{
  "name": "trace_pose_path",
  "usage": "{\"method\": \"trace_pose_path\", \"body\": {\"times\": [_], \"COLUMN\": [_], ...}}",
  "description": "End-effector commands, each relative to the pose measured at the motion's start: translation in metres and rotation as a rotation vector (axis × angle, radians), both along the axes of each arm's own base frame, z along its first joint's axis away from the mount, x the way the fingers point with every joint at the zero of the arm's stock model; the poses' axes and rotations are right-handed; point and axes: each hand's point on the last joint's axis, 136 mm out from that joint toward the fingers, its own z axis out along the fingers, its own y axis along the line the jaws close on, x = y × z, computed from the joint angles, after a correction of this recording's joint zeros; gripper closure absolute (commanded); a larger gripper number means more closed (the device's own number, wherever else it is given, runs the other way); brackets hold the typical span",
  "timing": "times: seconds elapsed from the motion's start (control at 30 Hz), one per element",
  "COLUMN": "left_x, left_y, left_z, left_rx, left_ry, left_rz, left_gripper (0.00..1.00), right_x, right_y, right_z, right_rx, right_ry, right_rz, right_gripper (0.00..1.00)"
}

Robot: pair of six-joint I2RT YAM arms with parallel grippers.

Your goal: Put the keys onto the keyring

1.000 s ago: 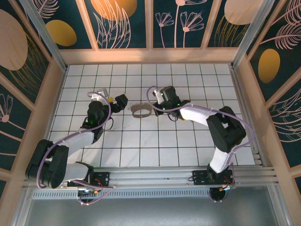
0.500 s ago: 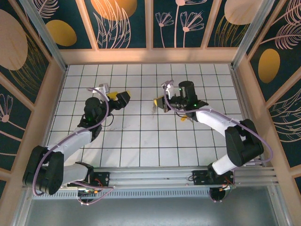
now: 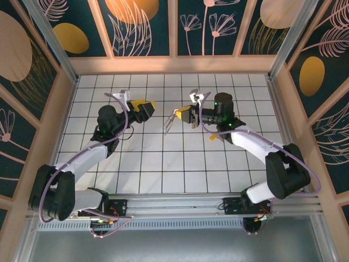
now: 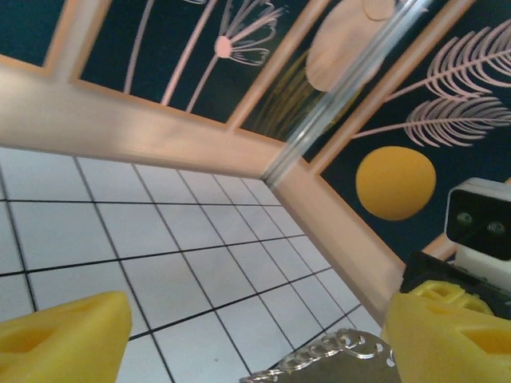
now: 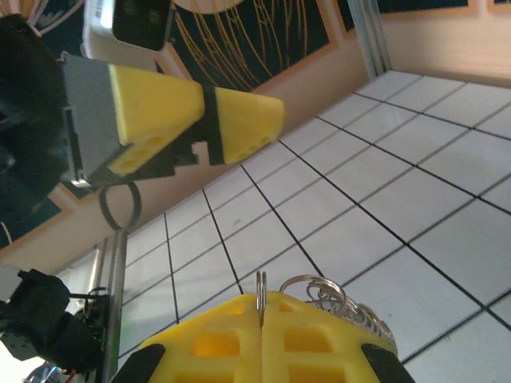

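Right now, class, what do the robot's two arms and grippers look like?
The left arm and right arm have white links, black joints, small green lights and a lilac cable looping alongside. The left gripper and right gripper have wedge-shaped yellow fingers on black bodies, each with a white camera nearby.

The top camera looks down from high up, behind the arms [image 3: 82,161], at the whole tiled floor [image 3: 163,164]. The left wrist camera sits low by its yellow fingers [image 4: 64,335], facing a wall corner [image 4: 275,171]. The right wrist camera looks at the left gripper [image 5: 275,120] from close up. Both wrist cameras seem to catch the keyring [image 4: 335,355].
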Motion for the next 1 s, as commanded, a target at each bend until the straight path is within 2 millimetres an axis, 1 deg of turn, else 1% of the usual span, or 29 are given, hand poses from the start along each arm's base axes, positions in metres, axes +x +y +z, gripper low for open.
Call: {"method": "trace_pose_path", "body": {"times": [0.0,0.03,0.1,0.17,0.2,0.3,0.37,0.43,0.63,0.87,0.97], "left_x": [-0.006,-0.005,-0.005,-0.005,-0.005,-0.012,-0.014,-0.016,-0.022,-0.031,-0.031], "left_y": [-0.019,-0.021,-0.026,-0.031,-0.033,-0.042,-0.048,-0.053,-0.060,-0.068,-0.071], "left_z": [0.027,0.027,0.030,0.031,0.033,0.036,0.036,0.035,0.033,0.034,0.032], "left_rx": [-0.038,-0.044,-0.054,-0.061,-0.066,-0.081,-0.086,-0.086,-0.099,-0.107,-0.103], "left_ry": [-0.078,-0.076,-0.085,-0.090,-0.095,-0.112,-0.112,-0.109,-0.111,-0.122,-0.116], "left_rz": [-0.126,-0.133,-0.163,-0.190,-0.202,-0.265,-0.302,-0.326,-0.368,-0.418,-0.426], "left_gripper": [0.24,0.26,0.35,0.42,0.44,0.54,0.58,0.59,0.64,0.64,0.63], "right_x": [-0.001,-0.001,0.001,0.003,0.006,0.011,0.013,0.015,0.017,0.016,0.015], "right_y": [0.005,0.006,0.009,0.011,0.013,0.017,0.017,0.018,0.019,0.020,0.020], "right_z": [0.032,0.034,0.037,0.040,0.040,0.040,0.041,0.041,0.041,0.040,0.040], "right_rx": [0.100,0.111,0.135,0.146,0.149,0.153,0.157,0.162,0.165,0.175,0.178], "right_ry": [-0.075,-0.075,-0.072,-0.073,-0.069,-0.059,-0.055,-0.050,-0.038,-0.029,-0.027], "right_rz": [0.067,0.079,0.103,0.116,0.119,0.129,0.128,0.130,0.132,0.142,0.148], "right_gripper": [1.00,1.00,1.00,1.00,1.00,1.00,1.00,1.00,1.00,1.00,1.00]}}
